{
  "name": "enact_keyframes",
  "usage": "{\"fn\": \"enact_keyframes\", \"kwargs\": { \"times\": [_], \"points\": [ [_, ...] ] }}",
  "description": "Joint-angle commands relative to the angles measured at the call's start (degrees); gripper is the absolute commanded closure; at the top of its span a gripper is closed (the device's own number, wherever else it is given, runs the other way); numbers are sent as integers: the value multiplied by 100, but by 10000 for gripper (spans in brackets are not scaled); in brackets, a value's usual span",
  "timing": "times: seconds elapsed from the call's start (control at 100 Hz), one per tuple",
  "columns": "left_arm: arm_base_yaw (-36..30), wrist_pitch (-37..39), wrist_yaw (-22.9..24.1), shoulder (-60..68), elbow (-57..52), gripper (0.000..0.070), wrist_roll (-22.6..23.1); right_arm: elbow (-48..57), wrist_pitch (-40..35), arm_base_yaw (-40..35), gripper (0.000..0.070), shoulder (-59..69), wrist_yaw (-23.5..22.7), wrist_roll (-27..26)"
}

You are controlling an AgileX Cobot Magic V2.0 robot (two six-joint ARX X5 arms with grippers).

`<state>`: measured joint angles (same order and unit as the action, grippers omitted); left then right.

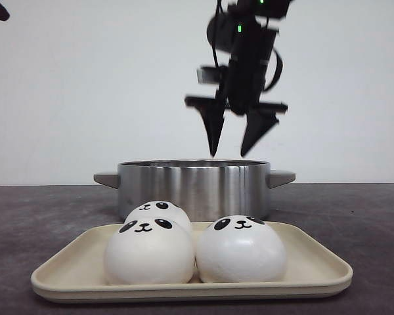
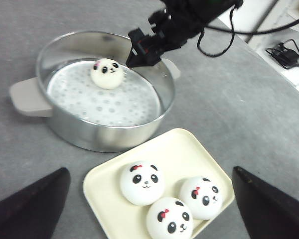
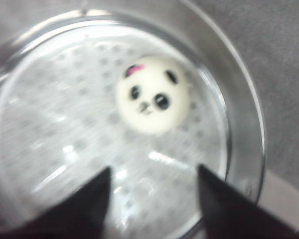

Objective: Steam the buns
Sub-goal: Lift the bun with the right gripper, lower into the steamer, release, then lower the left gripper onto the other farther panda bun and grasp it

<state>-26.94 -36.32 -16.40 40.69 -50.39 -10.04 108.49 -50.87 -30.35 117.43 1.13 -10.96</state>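
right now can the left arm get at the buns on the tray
Probably yes. The left end effector hangs open above the tray, the three buns sit uncovered, and the right end effector is off over the pot, out of the way.

In the front view the pot wall hides its bun, the front buns half-cover a third, and the right wrist view is blurred.
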Motion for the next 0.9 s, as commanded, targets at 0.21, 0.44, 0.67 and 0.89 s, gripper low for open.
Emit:
{"fn": "enact_keyframes", "kwargs": {
  "times": [0.21, 0.44, 0.67, 0.89],
  "points": [
    [-273, 129, 72, 660, -57, 76, -579, 186, 57, -938, 699, -2284, 1038, 7],
    [-511, 437, 426, 1838, -83, 114, -1375, 186, -337, -1843, 699, -4131, 1576, 153],
    [-968, 420, 503, 3296, -592, 103, -1591, 186, -472, -2175, 699, -5340, 1878, 127],
    [-1294, 411, 798, 4513, -1462, 102, -1681, 186, -544, -2175, 699, -5825, 2297, 365]
  ]
}}
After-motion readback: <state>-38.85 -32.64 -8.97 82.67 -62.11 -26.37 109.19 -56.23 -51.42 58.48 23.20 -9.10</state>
